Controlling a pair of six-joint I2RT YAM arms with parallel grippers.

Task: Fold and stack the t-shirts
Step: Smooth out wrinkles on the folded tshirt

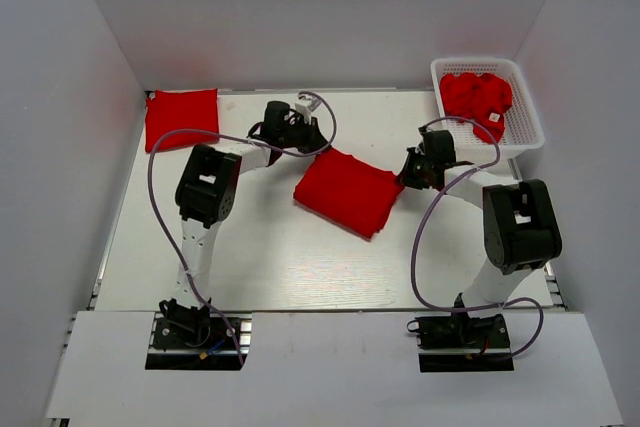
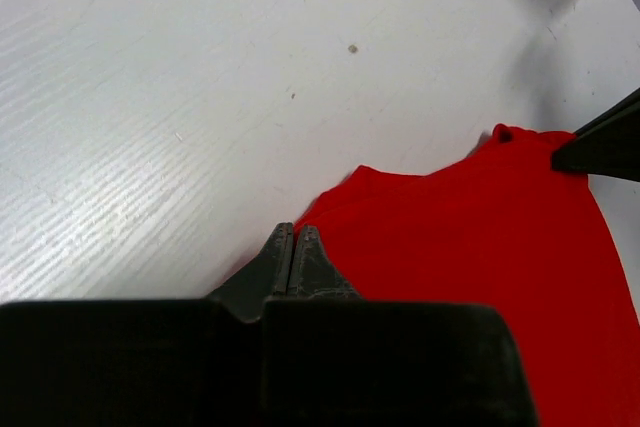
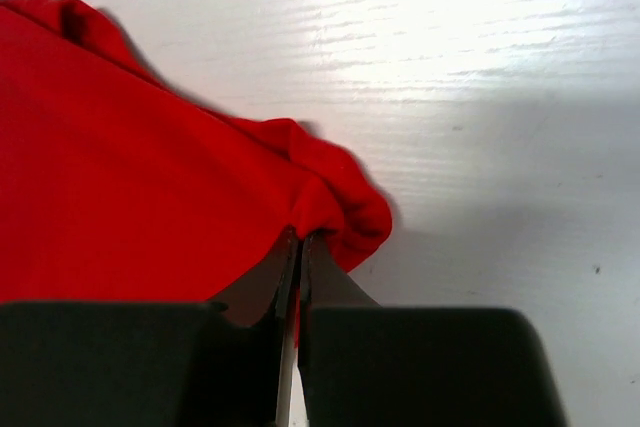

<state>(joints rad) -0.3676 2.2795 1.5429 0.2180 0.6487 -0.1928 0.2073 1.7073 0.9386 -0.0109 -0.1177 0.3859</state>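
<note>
White desk [image 1: 250, 257] seen from above: one folded t-shirt [image 1: 347, 192] lies in the middle, between left gripper [image 1: 318, 145] and right gripper [image 1: 407, 177]. Left wrist view: left gripper [image 2: 295, 237] is closed at the shirt's corner. Right wrist view: right gripper [image 3: 298, 242] is closed, pinching bunched red cloth at its edge.

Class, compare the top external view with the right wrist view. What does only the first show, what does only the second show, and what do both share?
Only the top external view: the folded bright red t-shirt in the far left corner, the white plastic mesh basket holding crumpled red t-shirts, and the left gripper. Only the right wrist view: the bunched cloth corner, pinched between shut jaws. Both: the white table, the folded red t-shirt in the middle and the right gripper at its edge.
</note>
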